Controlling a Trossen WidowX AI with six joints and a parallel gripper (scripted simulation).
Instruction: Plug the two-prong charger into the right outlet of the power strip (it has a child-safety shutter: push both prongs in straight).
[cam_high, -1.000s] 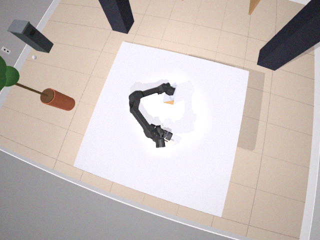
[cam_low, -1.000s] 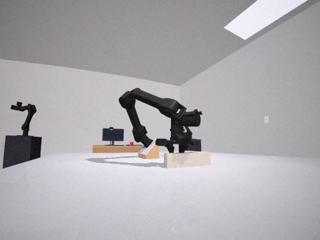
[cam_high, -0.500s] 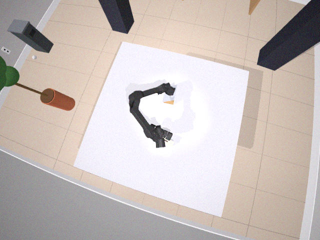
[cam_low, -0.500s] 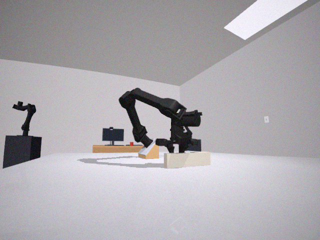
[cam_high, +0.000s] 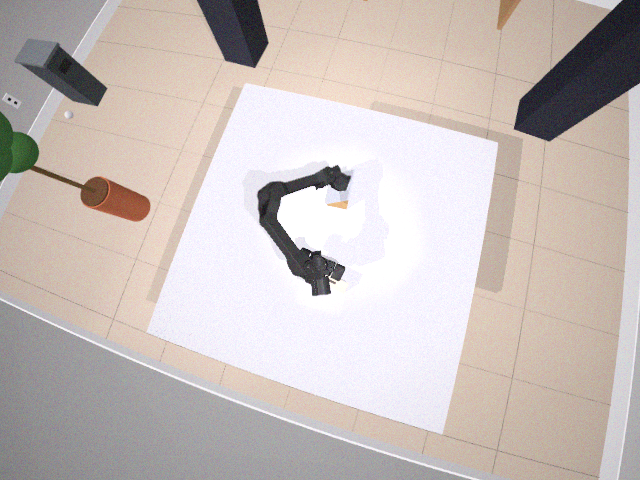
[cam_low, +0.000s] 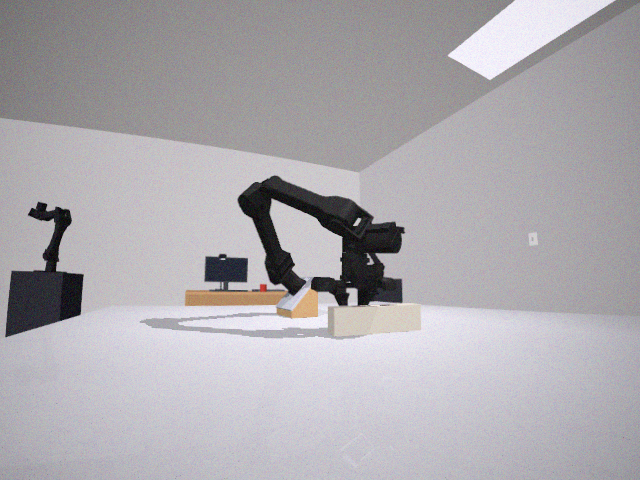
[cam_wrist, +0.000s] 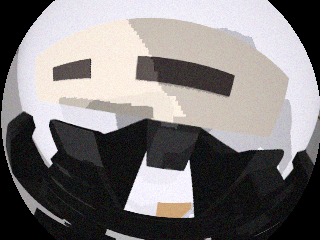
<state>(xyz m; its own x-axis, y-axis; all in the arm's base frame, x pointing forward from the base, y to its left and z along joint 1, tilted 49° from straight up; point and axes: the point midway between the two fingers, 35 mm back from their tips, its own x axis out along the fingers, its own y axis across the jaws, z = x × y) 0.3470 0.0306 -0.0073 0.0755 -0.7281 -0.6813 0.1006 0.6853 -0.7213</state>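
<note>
Cream power strip (cam_high: 339, 285) (cam_low: 374, 320) (cam_wrist: 107, 85) flat, long axis crosswise in wrist view, dark charger (cam_wrist: 171, 150) w/ fingers

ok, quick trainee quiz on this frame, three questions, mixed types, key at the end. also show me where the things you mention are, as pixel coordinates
1. True or false: the gripper (cam_low: 352, 303) (cam_wrist: 171, 124) is closed on something.

2. Multiple choice: how many dark slots show in the top of the cream power strip (cam_low: 374, 320) (cam_wrist: 95, 92) in the wrist view?
A) one
B) two
C) four

3. Fill in the blank: in the exterior view, a small ____ object stands on the wooden desk (cam_low: 227, 298) behind, beside the monitor (cam_low: 225, 269).

Key: 1 true; 2 B; 3 red
</note>
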